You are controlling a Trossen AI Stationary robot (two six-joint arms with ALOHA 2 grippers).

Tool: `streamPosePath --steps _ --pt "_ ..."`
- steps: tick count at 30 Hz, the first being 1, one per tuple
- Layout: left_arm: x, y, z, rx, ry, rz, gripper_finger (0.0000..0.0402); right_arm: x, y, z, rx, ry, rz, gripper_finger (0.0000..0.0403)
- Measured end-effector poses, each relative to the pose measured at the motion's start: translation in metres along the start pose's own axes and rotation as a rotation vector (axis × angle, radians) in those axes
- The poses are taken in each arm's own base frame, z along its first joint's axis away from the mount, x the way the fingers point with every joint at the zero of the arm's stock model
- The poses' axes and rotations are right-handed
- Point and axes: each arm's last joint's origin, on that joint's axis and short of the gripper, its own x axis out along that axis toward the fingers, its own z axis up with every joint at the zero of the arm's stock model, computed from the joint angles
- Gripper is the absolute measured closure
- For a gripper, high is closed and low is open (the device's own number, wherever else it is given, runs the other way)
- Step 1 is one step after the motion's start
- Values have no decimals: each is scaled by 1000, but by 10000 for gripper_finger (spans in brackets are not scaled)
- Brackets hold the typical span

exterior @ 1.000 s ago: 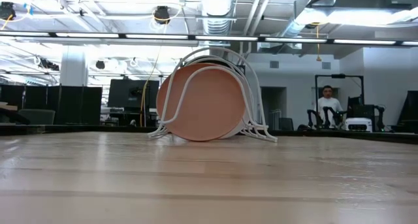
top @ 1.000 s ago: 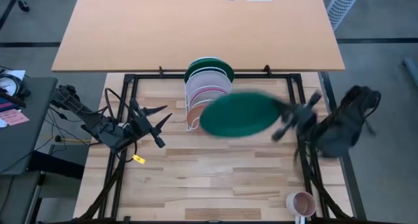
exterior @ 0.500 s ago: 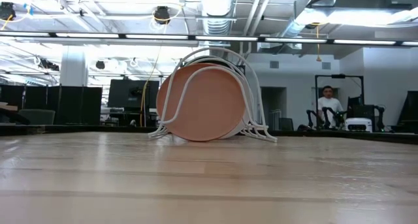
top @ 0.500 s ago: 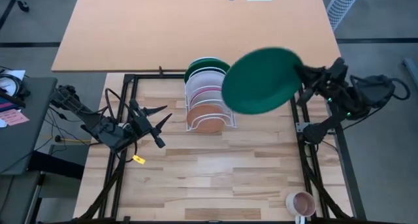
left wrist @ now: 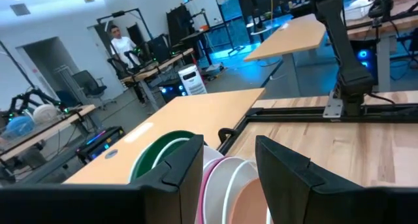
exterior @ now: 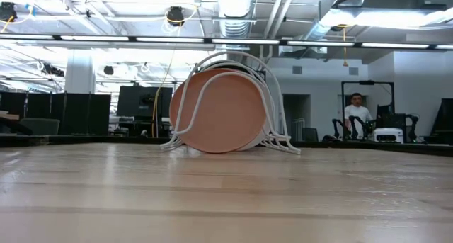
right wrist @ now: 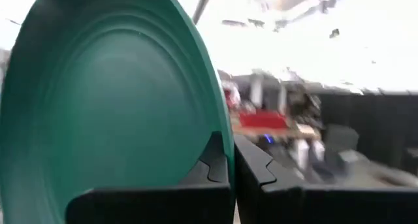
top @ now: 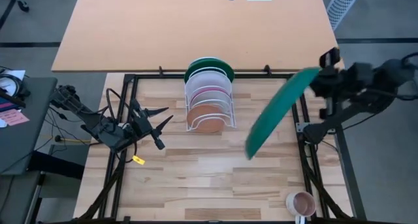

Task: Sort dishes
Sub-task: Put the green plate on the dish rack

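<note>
A white wire rack (top: 209, 105) stands at the table's far middle. In it several plates stand on edge: a dark green one (top: 209, 68) at the back, then a white one (top: 209, 80), a pink one (top: 209, 93) and a terracotta one (exterior: 223, 110) in front. High over the table's right side, my right gripper (top: 315, 80) is shut on another dark green plate (top: 277, 116). My left gripper (top: 164, 114) stands open left of the rack, nothing between its fingers (left wrist: 186, 168). My right gripper pinches the green plate's rim (right wrist: 226, 142) between its two fingers, one finger on each face. The fingers come from the table's right side. The plate is lifted clear of everything. It stands almost on edge and slants from the gripper toward the table's near middle.
A small pink mug (top: 300, 202) stands at the near right corner. A tan desk (top: 196, 28) lies beyond the far edge. The black frame rails (top: 307, 152) run along the table's sides. A person (exterior: 354, 110) stands far off in the room.
My right gripper has swung from beside the rack up and toward the table's right edge, rolling as it went. The green plate, held nearly flat just right of the rack a second ago, has come along and now stands almost on edge.
</note>
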Motion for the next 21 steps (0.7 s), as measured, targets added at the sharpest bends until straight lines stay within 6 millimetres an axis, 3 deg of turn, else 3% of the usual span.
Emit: streamPosePath --steps 5,8,14,21 --pt "0 0 0 -3 -2 -4 267 -1 -7 -3 -24 -12 165 401" --pt "0 0 0 -4 -5 -13 267 1 -4 -17 -114 56 396 401" --pt "0 0 0 -3 -5 -12 267 7 8 -60 -200 145 701 401" --pt "0 -1 -1 7 0 -13 267 -10 16 -123 -145 185 779 401"
